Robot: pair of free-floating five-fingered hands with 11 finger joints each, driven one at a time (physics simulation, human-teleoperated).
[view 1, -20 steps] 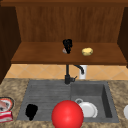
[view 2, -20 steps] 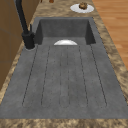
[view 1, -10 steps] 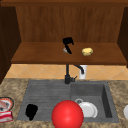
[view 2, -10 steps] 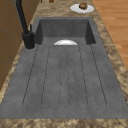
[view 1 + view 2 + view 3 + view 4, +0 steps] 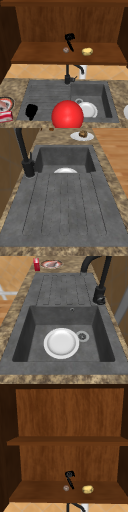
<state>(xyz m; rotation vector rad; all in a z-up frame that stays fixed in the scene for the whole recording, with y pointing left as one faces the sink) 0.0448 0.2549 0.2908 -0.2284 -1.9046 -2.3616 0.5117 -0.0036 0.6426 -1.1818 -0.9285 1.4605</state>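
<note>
**Right hand barely shifting over shelf, grey thing staying put**

Right hand [image 5: 70, 37] is hovering over the lower cabinet shelf [image 5: 37, 53], with its dark lower tip slanting down toward 5 o'clock. Compared with a second ago it is sitting a touch higher and further right, and that tip is now stretching out more clearly. Can't tell if it is released or clenched, and it doesn't look to be gripping anything.

Small grey round thing [image 5: 66, 50] is lying on the shelf at the hand's 7 o'clock, just beside the tip; can't tell if they are touching. It isn't moving across the frames, so no pickup is showing yet. Yellow lump [image 5: 87, 51] is resting on the same shelf at the hand's 4 o'clock, apart from it and also unmoved.

Below, the black faucet [image 5: 67, 75] is standing at the hand's 6 o'clock, and a white plate [image 5: 61, 343] is lying in the sink basin. A red ball [image 5: 67, 114] is sitting at the front edge. Left hand [image 5: 31, 111] is hanging idle over the drainboard [image 5: 45, 92] at the ball's 9 o'clock, state can't tell
</note>
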